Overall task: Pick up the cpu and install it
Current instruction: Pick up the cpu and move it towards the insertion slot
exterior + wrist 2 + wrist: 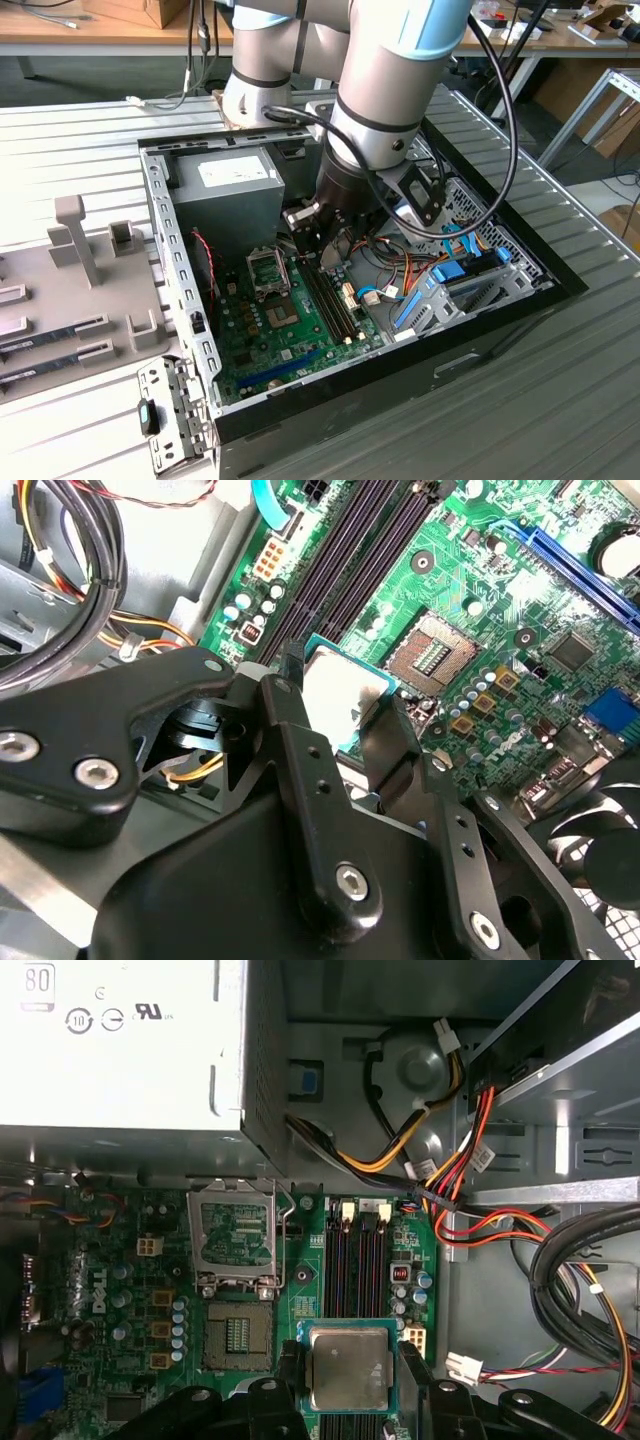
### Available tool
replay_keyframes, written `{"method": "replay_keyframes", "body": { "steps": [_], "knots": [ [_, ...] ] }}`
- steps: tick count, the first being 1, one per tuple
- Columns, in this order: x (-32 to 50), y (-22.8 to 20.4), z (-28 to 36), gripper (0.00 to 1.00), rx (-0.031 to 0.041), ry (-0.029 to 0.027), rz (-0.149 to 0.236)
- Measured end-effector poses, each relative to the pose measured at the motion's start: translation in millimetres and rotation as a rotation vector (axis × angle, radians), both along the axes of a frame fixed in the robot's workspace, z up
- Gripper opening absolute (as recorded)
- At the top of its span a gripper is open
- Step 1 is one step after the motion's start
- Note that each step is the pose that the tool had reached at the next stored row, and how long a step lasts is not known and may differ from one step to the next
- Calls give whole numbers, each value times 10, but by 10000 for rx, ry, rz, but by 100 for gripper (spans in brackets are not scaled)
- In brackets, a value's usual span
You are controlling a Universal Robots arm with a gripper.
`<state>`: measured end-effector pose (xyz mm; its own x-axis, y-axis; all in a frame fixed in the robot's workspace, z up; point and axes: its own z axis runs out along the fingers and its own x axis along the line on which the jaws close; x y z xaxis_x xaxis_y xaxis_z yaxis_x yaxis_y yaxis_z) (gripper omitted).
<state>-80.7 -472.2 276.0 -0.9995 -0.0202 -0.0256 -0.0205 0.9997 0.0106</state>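
The cpu (pixel 348 1368), a small square chip with a silvery top and a thin green rim, sits between the black fingers (pixel 291 1372) of my gripper (pixel 350 1385), which is shut on it. In the second wrist view the cpu (pixel 338 692) hangs above the green motherboard (pixel 470 570), close to the memory slots (pixel 350 550). The empty socket (pixel 238 1335) lies beside it on the board, its hinged metal bracket (pixel 238 1232) swung open. In the exterior view my gripper (pixel 318 238) is lowered inside the open computer case (pixel 180 290), just beside the socket (pixel 279 314).
A grey power supply box (pixel 225 185) fills the case's back corner. Bundles of coloured cables (pixel 470 1190) run past the memory slots (pixel 358 1260). A blue-clipped drive cage (pixel 450 285) stands at the exterior view's right. Grey fixtures (pixel 80 240) stand on the table outside the case.
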Motion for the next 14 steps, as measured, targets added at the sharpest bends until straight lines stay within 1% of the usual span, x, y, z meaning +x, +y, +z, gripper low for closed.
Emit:
{"method": "replay_keyframes", "body": {
  "steps": [14],
  "knots": [
    [0,-19,-32,47,1,0,0]
  ]
}}
